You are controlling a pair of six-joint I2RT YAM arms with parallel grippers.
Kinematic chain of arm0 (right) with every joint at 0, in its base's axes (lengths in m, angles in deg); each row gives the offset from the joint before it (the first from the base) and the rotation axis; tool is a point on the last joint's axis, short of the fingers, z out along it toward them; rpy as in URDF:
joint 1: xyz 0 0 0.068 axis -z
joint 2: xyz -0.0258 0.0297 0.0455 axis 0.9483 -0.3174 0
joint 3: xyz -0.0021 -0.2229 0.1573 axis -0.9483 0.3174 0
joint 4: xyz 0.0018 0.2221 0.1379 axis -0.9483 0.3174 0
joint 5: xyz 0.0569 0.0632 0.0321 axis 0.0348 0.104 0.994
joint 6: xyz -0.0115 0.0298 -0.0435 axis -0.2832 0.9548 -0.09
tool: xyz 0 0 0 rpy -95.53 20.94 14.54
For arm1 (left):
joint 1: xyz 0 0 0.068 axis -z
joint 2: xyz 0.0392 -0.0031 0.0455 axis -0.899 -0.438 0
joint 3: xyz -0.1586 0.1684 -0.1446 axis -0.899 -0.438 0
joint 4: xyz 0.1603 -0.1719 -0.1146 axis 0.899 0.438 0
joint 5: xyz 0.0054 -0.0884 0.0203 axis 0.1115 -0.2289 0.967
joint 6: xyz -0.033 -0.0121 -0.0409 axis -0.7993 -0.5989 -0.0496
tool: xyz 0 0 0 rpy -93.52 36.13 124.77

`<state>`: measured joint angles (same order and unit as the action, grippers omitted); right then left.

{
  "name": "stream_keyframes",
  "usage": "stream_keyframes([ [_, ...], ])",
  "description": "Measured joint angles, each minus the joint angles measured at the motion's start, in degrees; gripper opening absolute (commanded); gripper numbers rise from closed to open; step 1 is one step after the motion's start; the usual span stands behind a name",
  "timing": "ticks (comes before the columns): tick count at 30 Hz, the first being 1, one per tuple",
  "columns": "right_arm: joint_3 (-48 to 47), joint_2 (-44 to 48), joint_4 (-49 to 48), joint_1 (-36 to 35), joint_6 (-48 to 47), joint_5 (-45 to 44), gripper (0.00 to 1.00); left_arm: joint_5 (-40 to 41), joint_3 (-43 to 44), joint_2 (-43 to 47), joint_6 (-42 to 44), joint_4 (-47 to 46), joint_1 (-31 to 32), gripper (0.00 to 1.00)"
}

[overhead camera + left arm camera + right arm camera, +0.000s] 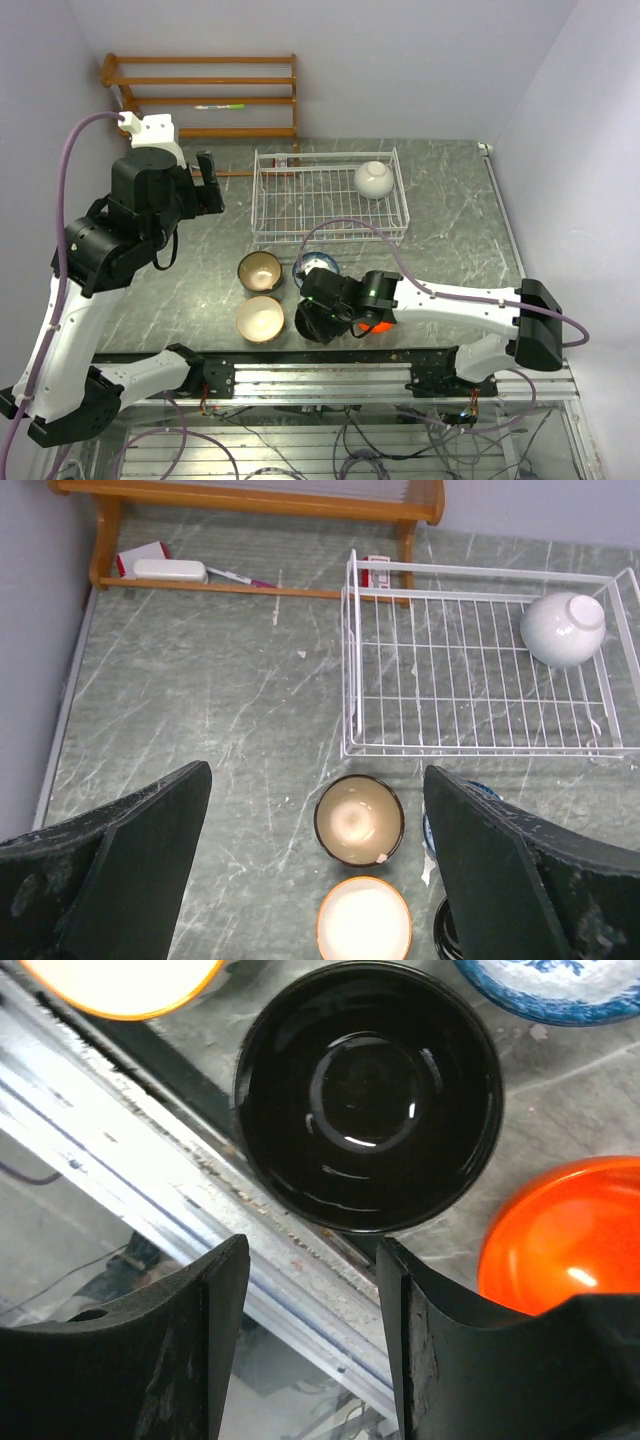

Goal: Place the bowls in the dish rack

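Your right pincer (305, 1260) hangs half open and empty at the black bowl (368, 1095), in front of the dish rack (300, 195). Left pincer (315, 775) gapes empty, left of that rack.

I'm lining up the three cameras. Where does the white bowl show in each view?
Top external: the white bowl sits upper middle, in the far right corner of the dish rack.
Left wrist: upper right, in the same corner of the rack.
Right wrist: not in it.
Shared landmark: the dish rack, seen in the top and left wrist views only.
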<state>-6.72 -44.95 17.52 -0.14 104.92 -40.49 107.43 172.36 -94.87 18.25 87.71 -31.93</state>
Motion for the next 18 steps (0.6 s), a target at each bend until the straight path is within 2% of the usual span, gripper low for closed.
stream_keyframes([
  [4, -0.04, -1.73, 2.21, -0.48, 2.73, -4.68, 0.54, 1.14, 2.27, 0.22, -0.02, 1.38, 0.00, 0.99],
  [9, 0.48, 1.49, 6.84, -0.44, 8.37, -10.49, 0.54, 1.75, 2.40, 1.20, -0.48, 2.69, 0.00, 0.99],
  [18, 8.46, 4.87, 7.74, -0.33, 11.08, -10.23, 0.53, 1.70, 0.90, 2.51, -1.46, 3.06, 0.00, 0.99],
])
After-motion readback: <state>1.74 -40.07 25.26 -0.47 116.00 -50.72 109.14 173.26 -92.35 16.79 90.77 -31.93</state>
